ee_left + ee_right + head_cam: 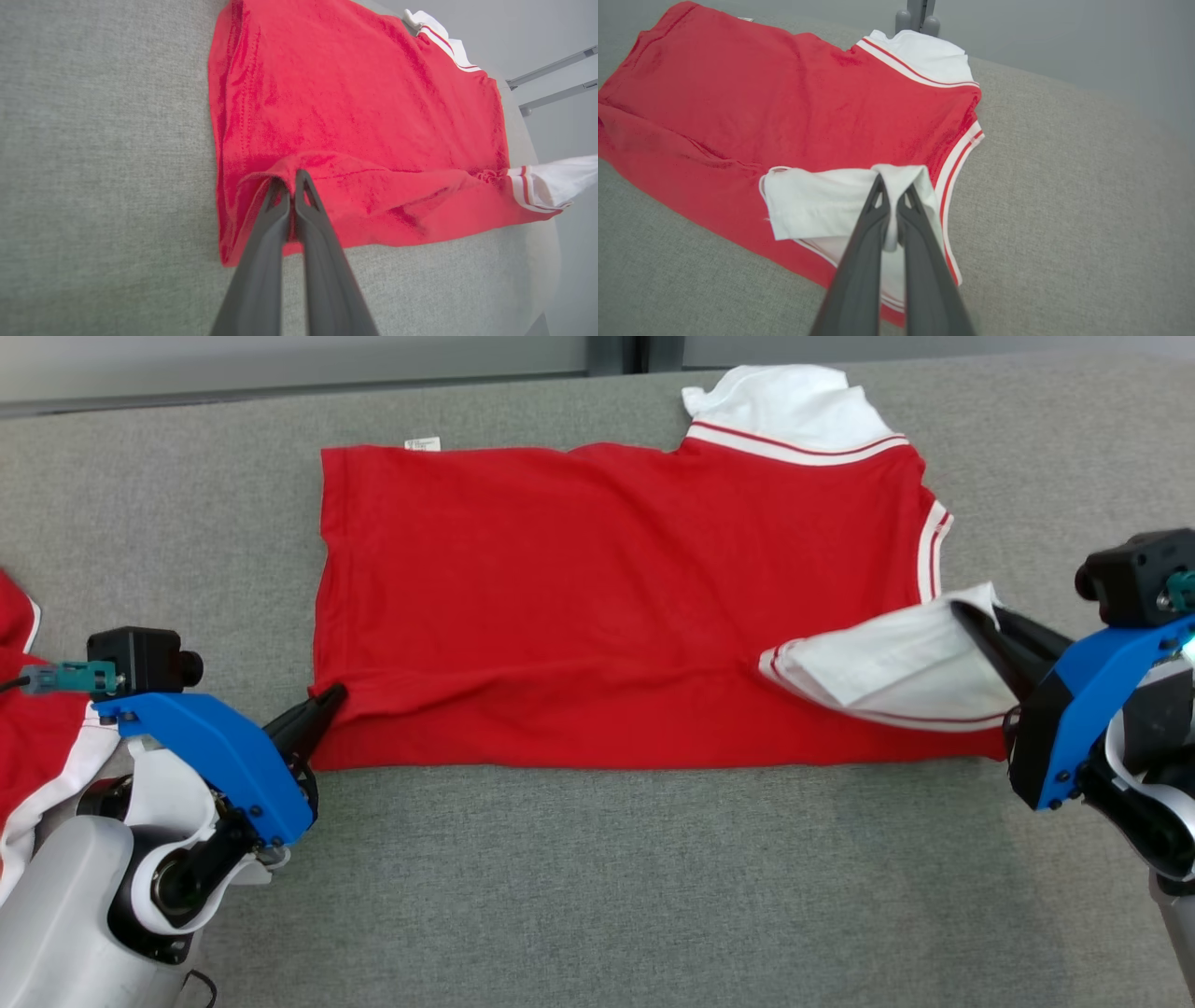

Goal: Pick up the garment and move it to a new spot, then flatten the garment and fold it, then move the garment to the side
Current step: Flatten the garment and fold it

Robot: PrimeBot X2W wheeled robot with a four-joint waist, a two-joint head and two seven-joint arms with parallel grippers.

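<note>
The garment (597,588) is a red shirt with white, red-striped sleeves, laid out on the grey surface with its near side being folded inward over the body. My left gripper (329,698) is shut on the garment's near left hem corner, which bunches up red between the fingers (293,189). My right gripper (971,616) is shut on the near white sleeve (896,667), lifted and folded inward over the red body; white cloth wraps around its fingertips (893,184). The far white sleeve (789,406) lies flat at the back.
The grey fabric surface (597,887) stretches wide in front of the garment. Another red and white garment (28,747) lies at the left edge beside my left arm. A grey wall and a rail (616,350) run along the back.
</note>
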